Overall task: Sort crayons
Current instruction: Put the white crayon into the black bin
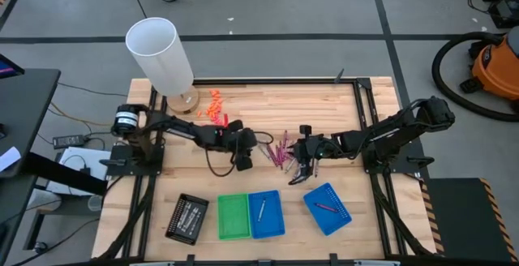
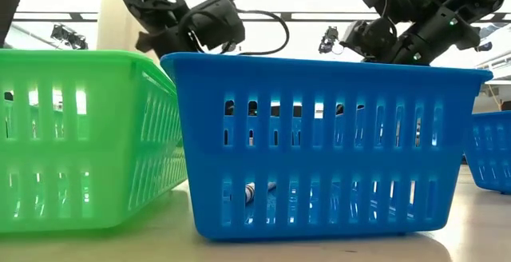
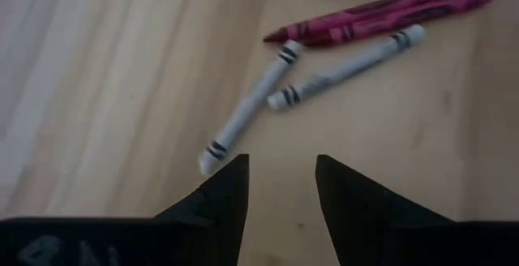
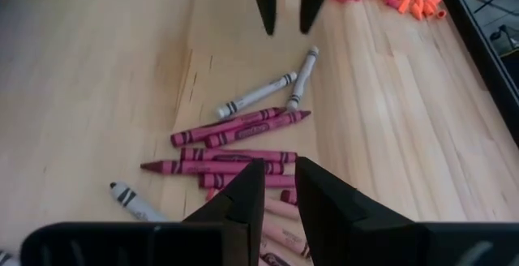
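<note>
A pile of crayons (image 1: pixel 280 148) lies flat on the wooden table's middle: several magenta ones (image 4: pixel 235 148) and two silver-grey ones (image 3: pixel 247 112) (image 3: pixel 349 67) at its left side. My left gripper (image 3: pixel 281 169) is open just left of the grey pair, slanting down, with nothing between its fingers; it also shows in the right wrist view as my left gripper (image 4: pixel 285 23). My right gripper (image 4: pixel 278 177) hangs over the pile's right, near side, its fingers a little apart with nothing between them. One grey crayon (image 1: pixel 261 209) lies in the middle blue tray (image 1: pixel 266 214). One magenta crayon (image 1: pixel 325 207) lies in the right blue tray (image 1: pixel 327 208).
A green tray (image 1: pixel 233 216) and a black tray (image 1: pixel 186 217) stand left of the blue ones along the near edge. A white cylinder (image 1: pixel 162 55) stands at the far left, with orange and pink bits (image 1: pixel 215 108) beside it. Black rails run along the table's sides.
</note>
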You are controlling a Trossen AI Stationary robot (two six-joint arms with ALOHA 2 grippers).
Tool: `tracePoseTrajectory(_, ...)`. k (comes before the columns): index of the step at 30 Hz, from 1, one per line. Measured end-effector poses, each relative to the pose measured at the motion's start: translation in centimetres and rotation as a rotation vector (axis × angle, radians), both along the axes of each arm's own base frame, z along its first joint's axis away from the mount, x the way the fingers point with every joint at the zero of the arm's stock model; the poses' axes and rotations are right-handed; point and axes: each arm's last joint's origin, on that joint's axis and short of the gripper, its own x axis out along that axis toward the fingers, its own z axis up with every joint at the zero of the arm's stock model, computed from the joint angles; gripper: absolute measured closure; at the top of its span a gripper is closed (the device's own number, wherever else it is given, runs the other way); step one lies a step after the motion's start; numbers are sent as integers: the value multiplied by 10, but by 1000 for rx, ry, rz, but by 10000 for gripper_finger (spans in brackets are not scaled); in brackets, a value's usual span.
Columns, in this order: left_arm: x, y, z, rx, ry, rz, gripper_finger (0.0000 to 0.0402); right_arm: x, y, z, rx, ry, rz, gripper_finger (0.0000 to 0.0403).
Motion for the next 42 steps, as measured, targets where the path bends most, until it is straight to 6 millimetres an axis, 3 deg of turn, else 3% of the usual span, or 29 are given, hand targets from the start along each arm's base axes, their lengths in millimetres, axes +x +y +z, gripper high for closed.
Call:
tracePoseTrajectory(14,2,45,4,26,-38,-173,247,0,0,0,8,-7,10,321)
tracePoseTrajectory(22,0,62,6,-49,-99,-289,247,1,1,0,14,-6,17,321)
tracePoseTrajectory(32,4,67,-33,-132,-13,-281,249,1,2,1,23,-11,27,321)
tracePoseTrajectory(36,3,66,-34,-149,10,-276,280,1,2,1,23,-14,27,321)
tracePoseTrajectory(42,0,64,-25,-153,8,-269,367,1,2,1,23,-14,27,321)
